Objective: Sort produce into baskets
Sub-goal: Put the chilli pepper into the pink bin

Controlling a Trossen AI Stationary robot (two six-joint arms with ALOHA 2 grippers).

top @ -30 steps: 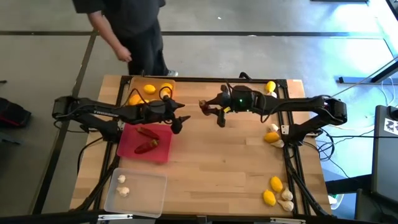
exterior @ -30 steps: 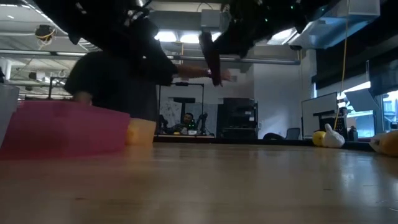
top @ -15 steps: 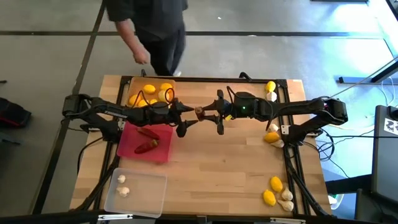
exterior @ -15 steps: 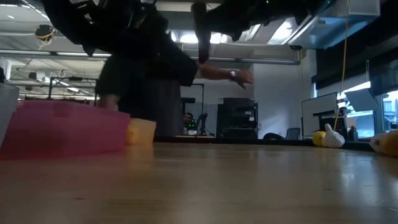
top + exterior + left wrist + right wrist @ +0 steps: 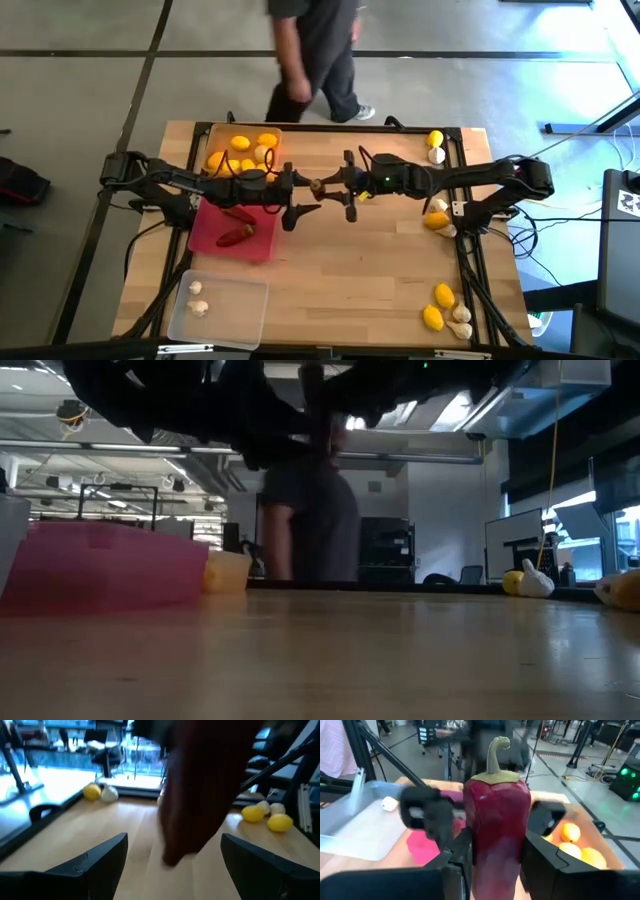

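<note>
High view: both arms meet above the middle of the bench (image 5: 360,270), just right of the red tray (image 5: 258,243). The right pincer (image 5: 322,186) pinches a dark red pepper (image 5: 316,185), stem pointing up; the right wrist view shows the pepper (image 5: 496,820) gripped between its two dark fingers (image 5: 544,855). The left pincer (image 5: 300,197) faces it with fingers spread wide on either side of the pepper; in the left wrist view the pepper (image 5: 200,800) fills the gap, blurred, and whether the fingers (image 5: 95,857) touch it cannot be told.

Two peppers (image 5: 236,224) lie in the red tray. The orange tray (image 5: 215,135) at the far left corner holds lemons (image 5: 242,144). The clear tray (image 5: 235,310) at the near left corner holds two garlic bulbs (image 5: 198,298). More lemons and garlic lie loose along the right edge: far (image 5: 435,146), middle (image 5: 438,215) and near (image 5: 446,309).

A person (image 5: 318,50) walks beyond the far edge.
</note>
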